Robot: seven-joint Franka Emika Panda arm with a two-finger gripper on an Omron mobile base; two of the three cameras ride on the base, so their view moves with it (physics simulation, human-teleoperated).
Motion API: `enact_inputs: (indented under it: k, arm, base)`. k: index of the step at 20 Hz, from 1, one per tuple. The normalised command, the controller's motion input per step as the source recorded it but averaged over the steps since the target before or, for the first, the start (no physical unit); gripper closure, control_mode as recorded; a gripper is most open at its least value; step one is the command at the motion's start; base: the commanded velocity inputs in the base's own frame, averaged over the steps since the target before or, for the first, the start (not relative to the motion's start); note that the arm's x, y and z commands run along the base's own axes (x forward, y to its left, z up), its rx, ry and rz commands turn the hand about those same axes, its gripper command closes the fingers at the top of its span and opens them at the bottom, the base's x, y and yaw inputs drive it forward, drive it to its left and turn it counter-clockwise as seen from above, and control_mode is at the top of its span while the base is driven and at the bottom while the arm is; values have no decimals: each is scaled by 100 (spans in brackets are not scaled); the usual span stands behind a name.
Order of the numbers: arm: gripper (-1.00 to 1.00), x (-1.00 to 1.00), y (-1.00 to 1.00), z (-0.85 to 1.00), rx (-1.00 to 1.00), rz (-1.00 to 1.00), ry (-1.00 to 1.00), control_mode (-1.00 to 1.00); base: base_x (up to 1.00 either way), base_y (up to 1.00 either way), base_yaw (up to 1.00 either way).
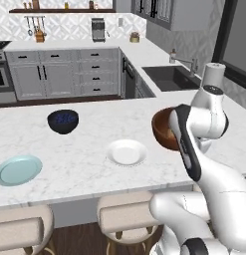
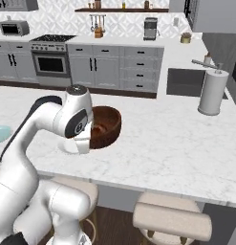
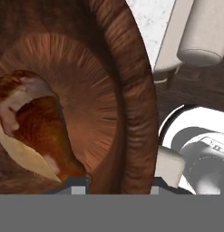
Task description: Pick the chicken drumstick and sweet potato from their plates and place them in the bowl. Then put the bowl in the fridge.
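Hand view, nearest: gripper [image 3: 119, 186] w/ just the two dark tips poking up at the bottom edge, one inside the bowl wall, one outside, so the jaws straddle the rim of the wooden bowl [image 3: 131, 90]; whether they actually pinch the wall can't be told, tips mostly cut off. Inside the bowl, the chicken drumstick [image 3: 38, 129] lies on the floor, thick end up-left, thin end near the inner tip; under it a pale tan sliver, prob. the sweet potato [image 3: 22, 156], mostly hidden by the meat. Past the rim, a stool [image 3: 199, 36] and counter edge show, partly cropped. Left base view: the arm covers the bowl's right side; bowl sits on the marble counter [image 1: 84, 164] near the front edge. White plate [image 1: 126, 152] just left of the bowl, teal plate [image 1: 18, 170] well left, both bare. Dark blue bowl [image 1: 62, 121] farther back. Right base view: paper towel roll [image 2: 212, 92] beyond, sink [image 2: 186, 82] behind it.
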Motion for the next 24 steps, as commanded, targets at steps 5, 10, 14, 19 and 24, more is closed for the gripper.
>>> enact_inputs:
  k: [5,10,14,19,24]
  arm:
    - [100,-46,33,36,2,-13,0,100]
    - [100,0,0,0,0,0,0,100]
    - [100,0,0,0,0,0,0,100]
    - [100,0,0,0,0,0,0,100]
    - [100,0,0,0,0,0,0,100]
  base:
    - [-39,16,-3]
    - [-100,43,0]
    - [-100,83,1]
    - [-54,100,29]
    - [-19,100,46]
